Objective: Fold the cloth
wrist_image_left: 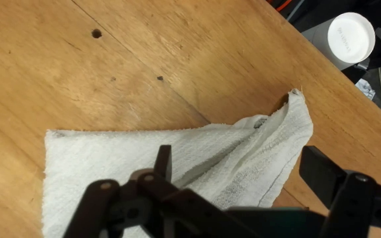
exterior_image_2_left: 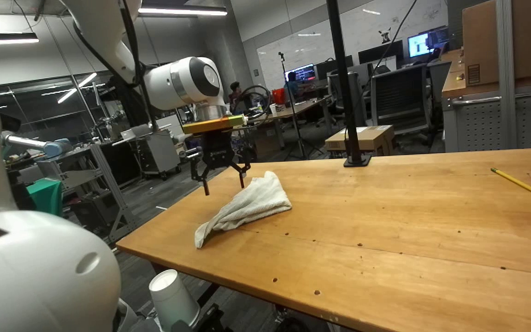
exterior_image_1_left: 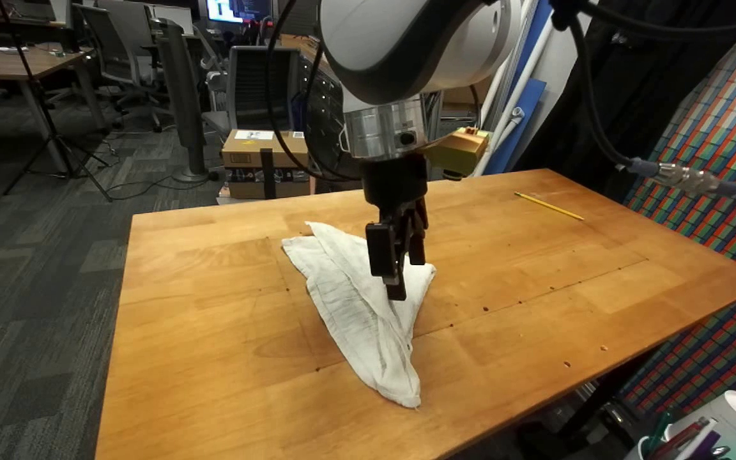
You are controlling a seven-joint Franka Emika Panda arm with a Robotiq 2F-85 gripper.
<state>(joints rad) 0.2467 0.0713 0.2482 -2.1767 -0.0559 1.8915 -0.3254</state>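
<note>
Spread gripper point(wrist_image_left: 238, 162) over creased cloth point(wrist_image_left: 193, 148).

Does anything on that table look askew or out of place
Yes, the white cloth looks askew: in the wrist view, one end bunches into a creased point while another corner lies square. The yellow pencil seems stray, too.

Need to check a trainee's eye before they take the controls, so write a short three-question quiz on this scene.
1. Short answer: in the wrist view, does the cloth lie smooth or creased?
2. True or false: the gripper is open and the cloth is not held.
3. Choose: on the table, the pencil lies (a) on the cloth, (b) beneath the gripper, (c) apart from the cloth.
Key: 1 creased; 2 true; 3 c.
</note>
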